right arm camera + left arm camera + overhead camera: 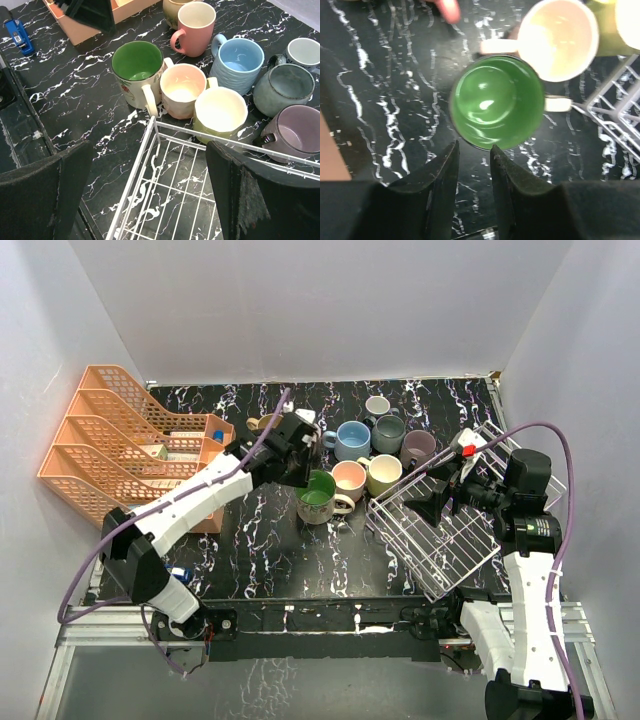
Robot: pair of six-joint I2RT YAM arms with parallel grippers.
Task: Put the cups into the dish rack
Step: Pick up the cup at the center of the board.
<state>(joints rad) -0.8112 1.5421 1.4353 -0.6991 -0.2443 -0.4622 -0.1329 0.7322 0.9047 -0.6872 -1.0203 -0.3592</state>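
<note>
black foam-lined fingers of the left gripper (474, 147) are drawn in to a slim gap with nothing between them, their tips just short of the green mug (496, 102) and apart from its rim. the mug stands upright on the black marbled table (75, 100), its cream handle turned toward the dish rack (440, 540). touching the green mug on its handle side is the peach mug (182, 89), and beyond that the pale yellow mug (220, 112). behind the green mug stand the pink mug (196, 25) and the blue mug (240, 59). the white wire rack's corner lies near the green mug's handle, with no cup in the part that shows. the right gripper (150, 150) hangs over that corner, spread wide and holding nothing.
</note>
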